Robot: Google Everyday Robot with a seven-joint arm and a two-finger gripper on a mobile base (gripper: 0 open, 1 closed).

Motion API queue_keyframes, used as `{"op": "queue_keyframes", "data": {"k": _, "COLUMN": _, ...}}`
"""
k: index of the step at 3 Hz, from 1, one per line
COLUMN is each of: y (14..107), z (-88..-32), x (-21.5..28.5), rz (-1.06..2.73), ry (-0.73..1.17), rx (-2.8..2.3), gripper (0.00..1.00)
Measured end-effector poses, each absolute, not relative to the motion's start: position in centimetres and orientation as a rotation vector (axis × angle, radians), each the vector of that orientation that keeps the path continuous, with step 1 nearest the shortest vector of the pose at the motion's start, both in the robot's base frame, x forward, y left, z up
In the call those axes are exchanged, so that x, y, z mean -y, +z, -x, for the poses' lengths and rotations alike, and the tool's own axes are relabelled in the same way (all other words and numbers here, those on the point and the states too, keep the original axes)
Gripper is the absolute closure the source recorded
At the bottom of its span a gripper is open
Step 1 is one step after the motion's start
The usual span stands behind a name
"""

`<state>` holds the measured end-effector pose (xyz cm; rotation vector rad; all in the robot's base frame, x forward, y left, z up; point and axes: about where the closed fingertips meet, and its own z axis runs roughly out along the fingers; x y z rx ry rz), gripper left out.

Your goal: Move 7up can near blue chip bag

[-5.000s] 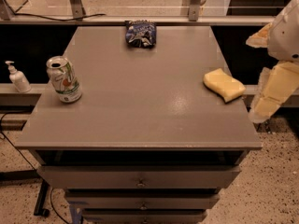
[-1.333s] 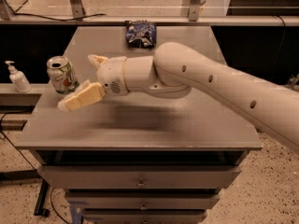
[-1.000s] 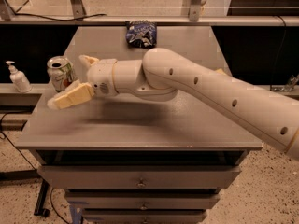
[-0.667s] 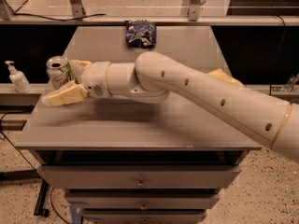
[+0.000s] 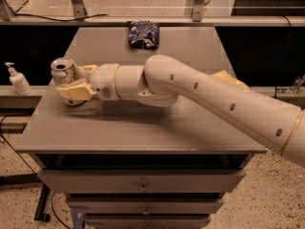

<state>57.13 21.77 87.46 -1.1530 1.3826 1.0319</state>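
The 7up can, white and light green with a silver top, stands upright near the left edge of the grey table. My gripper is right at the can, reaching in from the right, and covers its lower front. The blue chip bag lies at the table's far edge, near the middle, well away from the can.
A white pump bottle stands on a ledge left of the table. A yellow sponge shows partly behind my arm on the right. My arm crosses the table from the right. Drawers sit below the front edge.
My arm came in from the right and swept left across the table until the gripper reached the can. The can has shifted slightly right; the chip bag has not moved.
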Motion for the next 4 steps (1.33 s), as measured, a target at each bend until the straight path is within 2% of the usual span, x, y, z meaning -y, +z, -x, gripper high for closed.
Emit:
{"op": "queue_keyframes", "data": {"k": 1, "y": 89.2, "z": -58.6, "x": -18.5, "rz": 1.126, "ry": 0.975, "rx": -1.409, "gripper": 0.88}}
{"op": "queue_keyframes", "data": {"k": 2, "y": 91.0, "z": -60.6, "x": -13.1, "rz": 1.101, "ry": 0.880, "rx": -1.449, "gripper": 1.00}}
{"op": "queue_keyframes", "data": {"k": 3, "y": 91.0, "z": -60.5, "x": -13.1, "rz": 1.100, "ry": 0.878, "rx": -1.447, "gripper": 1.00}}
{"op": "queue_keyframes", "data": {"k": 4, "y": 92.5, "z": -62.1, "x": -9.9, "rz": 1.074, "ry": 0.795, "rx": -1.434, "gripper": 1.00}}
